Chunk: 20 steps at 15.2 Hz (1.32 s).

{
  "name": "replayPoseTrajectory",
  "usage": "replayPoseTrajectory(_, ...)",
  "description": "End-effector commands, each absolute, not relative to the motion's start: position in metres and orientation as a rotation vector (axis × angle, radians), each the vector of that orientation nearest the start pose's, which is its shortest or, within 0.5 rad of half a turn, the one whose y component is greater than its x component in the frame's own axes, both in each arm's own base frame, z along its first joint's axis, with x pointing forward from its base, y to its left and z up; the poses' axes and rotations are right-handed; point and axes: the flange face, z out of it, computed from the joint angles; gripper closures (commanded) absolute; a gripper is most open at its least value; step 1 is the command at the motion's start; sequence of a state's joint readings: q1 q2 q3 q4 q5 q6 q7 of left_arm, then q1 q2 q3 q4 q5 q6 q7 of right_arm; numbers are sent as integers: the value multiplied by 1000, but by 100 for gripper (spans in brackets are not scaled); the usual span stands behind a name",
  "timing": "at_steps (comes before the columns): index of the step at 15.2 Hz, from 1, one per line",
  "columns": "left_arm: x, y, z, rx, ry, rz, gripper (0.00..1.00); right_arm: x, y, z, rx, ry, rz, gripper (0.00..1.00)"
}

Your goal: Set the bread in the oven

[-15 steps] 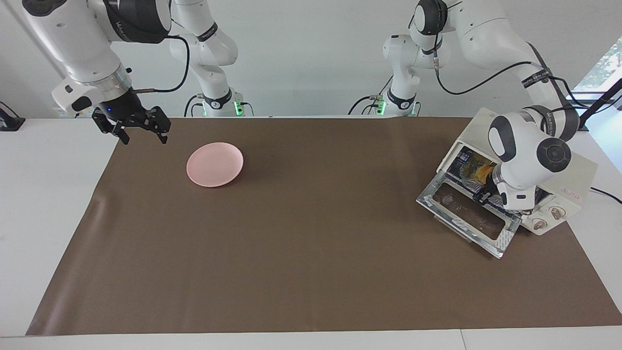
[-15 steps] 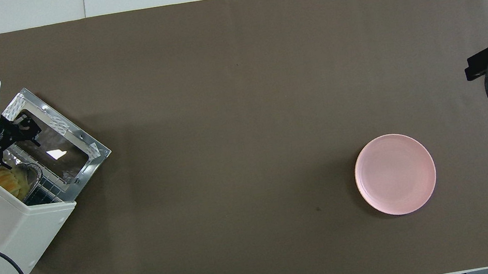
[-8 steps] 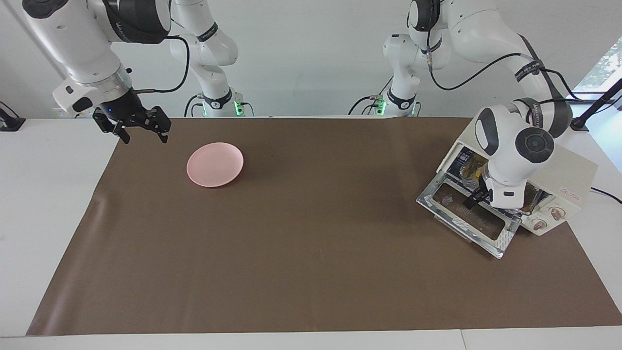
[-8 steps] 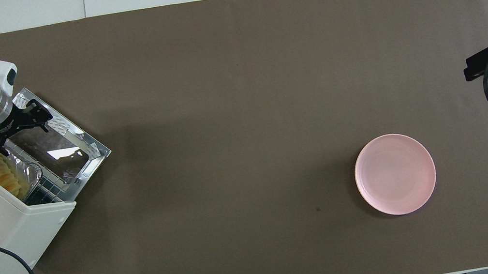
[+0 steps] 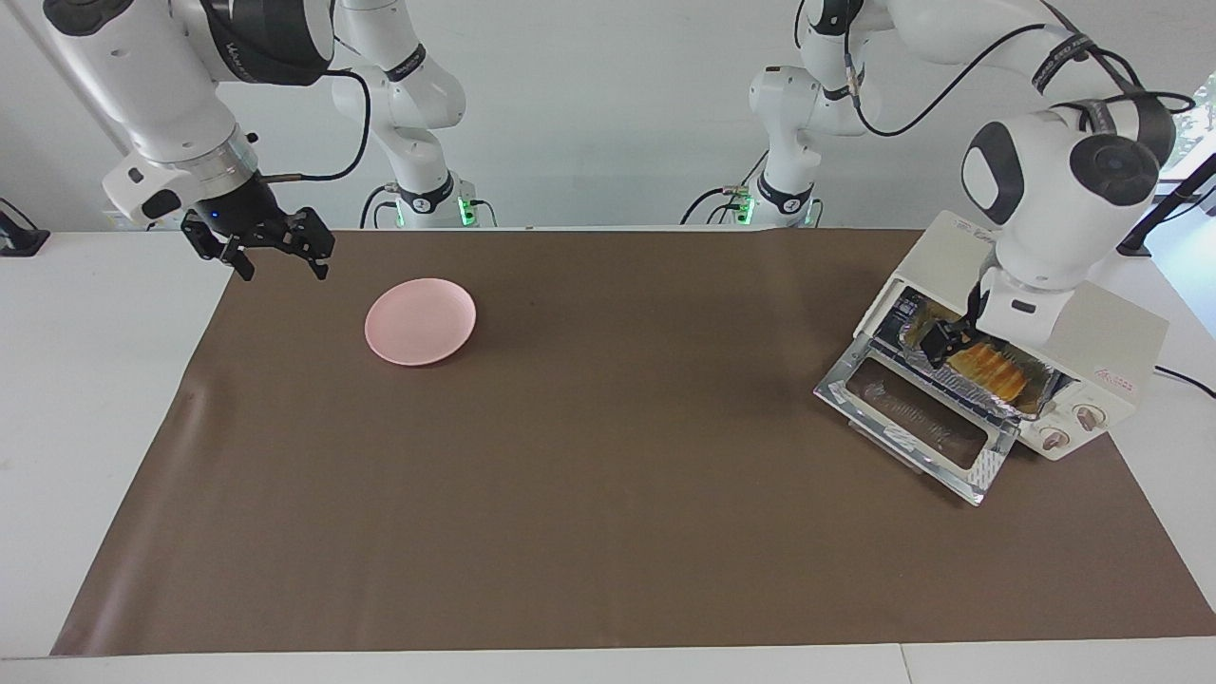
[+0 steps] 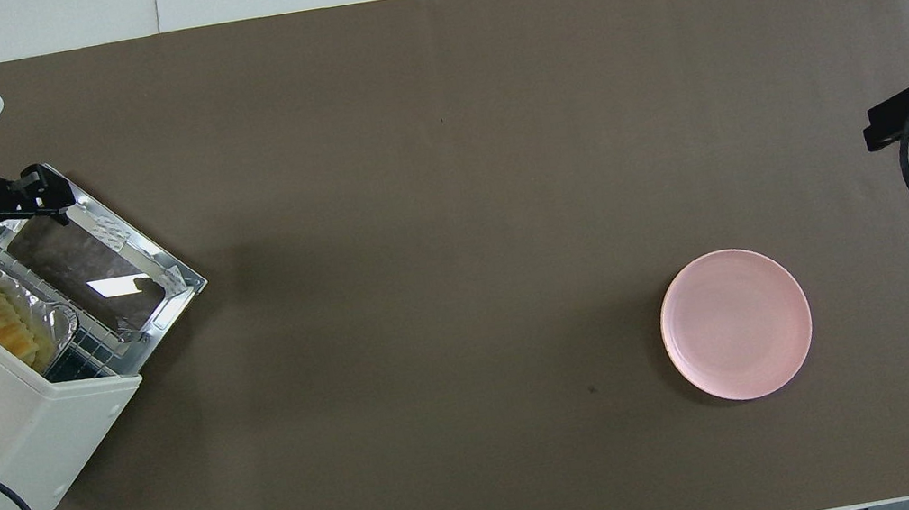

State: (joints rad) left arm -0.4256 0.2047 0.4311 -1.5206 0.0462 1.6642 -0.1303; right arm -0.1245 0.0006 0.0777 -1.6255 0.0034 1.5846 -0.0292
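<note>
- One toaster oven (image 5: 1092, 332), one bread loaf (image 5: 993, 369), one crinkled foil tray (image 5: 1035, 399), one pink plate (image 5: 420, 321), one brown mat (image 5: 608, 456) and two arms are in sight.
- The oven, cream-white, stands at the left arm's end of the table, set askew to the mat's edges; its glass door (image 5: 917, 427) is dropped fully open and lies flat in front of it.
- Two knobs (image 5: 1069, 427) sit on the oven's front panel; a small red mark on the panel near them is too small to read.
- The bread lies in the foil tray on the rack, just inside the oven's mouth, with its ridged top up.
- The loaf's long axis runs along the oven's opening, parallel to the door's hinge edge.
- The left gripper (image 5: 936, 344) hangs over the tray, its fingers spread wide and empty.
- The right gripper (image 5: 275, 255) waits in the air over the mat's edge at the right arm's end, fingers wide apart, holding nothing.
- The plate is bare, on the mat near the right gripper.
</note>
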Motion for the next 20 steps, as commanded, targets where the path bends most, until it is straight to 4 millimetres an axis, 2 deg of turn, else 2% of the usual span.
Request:
replayPoseTrajectory(1, 578, -12, 589, -3068, -124, 58, 0, 549, -28, 600, -3150, 0, 76, 0)
replayPoseTrajectory(3, 565, -19, 610, -3074, -71, 116, 0, 549, -27, 600, -3150, -3, 76, 0)
replayPoseTrajectory(5, 561, -12, 613, -3086, -71, 150, 0, 549, -28, 600, -3150, -1, 76, 0)
replayPoseTrajectory(7, 553, -24, 617, -3099, 60, 186, 0, 549, -28, 600, -3150, 0, 76, 0)
replayPoseTrajectory(8, 547, -27, 628, -3115, 107, 143, 0, 549, -28, 600, -3150, 0, 76, 0)
replayPoseTrajectory(10, 533, -24, 636, -3148, 165, 121, 0, 549, -28, 600, -3150, 0, 76, 0)
replayPoseTrajectory(17, 549, -21, 632, -3169, 150, 33, 0, 549, -27, 600, -3150, -3, 76, 0)
replayPoseTrajectory(20, 549, -23, 631, -3169, 161, -8, 0, 549, -27, 600, -3150, -3, 76, 0)
